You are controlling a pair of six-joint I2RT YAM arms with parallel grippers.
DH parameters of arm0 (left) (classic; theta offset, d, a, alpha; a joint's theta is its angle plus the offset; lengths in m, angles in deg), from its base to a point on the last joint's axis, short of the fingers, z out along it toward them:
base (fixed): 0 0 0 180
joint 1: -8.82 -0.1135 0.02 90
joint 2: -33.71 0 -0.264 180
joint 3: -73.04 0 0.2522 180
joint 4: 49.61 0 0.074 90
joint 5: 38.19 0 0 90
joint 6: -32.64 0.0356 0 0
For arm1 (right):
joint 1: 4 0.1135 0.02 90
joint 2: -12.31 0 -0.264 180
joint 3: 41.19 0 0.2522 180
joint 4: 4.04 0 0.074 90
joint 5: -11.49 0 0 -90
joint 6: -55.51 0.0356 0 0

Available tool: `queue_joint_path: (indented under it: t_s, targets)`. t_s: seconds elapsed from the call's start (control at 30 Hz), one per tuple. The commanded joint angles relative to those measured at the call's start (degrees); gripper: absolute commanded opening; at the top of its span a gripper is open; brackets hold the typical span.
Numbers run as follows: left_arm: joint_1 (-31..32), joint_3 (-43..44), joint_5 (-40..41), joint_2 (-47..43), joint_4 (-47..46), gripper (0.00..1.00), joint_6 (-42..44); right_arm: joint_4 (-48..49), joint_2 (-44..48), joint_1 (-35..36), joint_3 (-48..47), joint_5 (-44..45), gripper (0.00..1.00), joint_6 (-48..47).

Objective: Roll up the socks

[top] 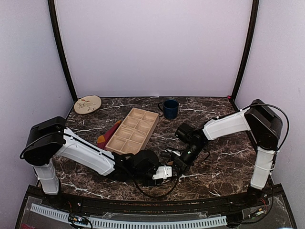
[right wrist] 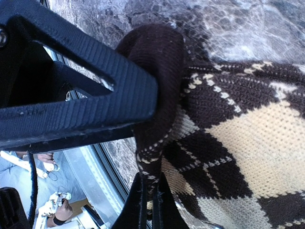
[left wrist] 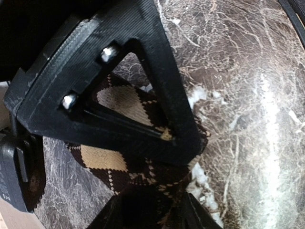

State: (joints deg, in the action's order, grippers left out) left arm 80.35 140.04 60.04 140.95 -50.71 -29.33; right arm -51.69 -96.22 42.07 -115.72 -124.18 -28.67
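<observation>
1. Near the front of the marble surface (top: pixel 228 157), the left gripper (left wrist: pixel 167 176) is part open over the argyle sock (left wrist: pixel 102 160).
2. Just beside it, the right gripper (right wrist: pixel 150 148) clamps a bunched fold of that sock.
3. Farther back, the striped sock (top: pixel 107 136) lies just beside the left side of the wooden tray (top: pixel 135 125).

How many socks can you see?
2. The brown argyle sock is at the table's front middle, where both arms meet. The striped sock lies just left of the wooden tray. Others could be hidden under the arms.
</observation>
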Motion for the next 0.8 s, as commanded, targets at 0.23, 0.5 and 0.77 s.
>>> queue_joint_path:
  t_s: [0.23, 0.5, 0.77]
  targets:
    - [-0.1, 1.5, -0.9, 1.4, 0.9, 0.4, 1.4, -0.7, -0.7, -0.3, 0.0, -1.5, 0.0, -0.9]
    - [-0.3, 3.2, -2.2, 3.3, 4.2, 0.26, 1.1, -0.7, -0.8, -0.3, 0.1, -1.9, 0.0, -0.8]
    - [-0.6, 5.4, -2.1, 4.8, 8.8, 0.0, 0.8, -1.0, -0.5, -0.5, 0.2, -1.3, 0.0, -0.6]
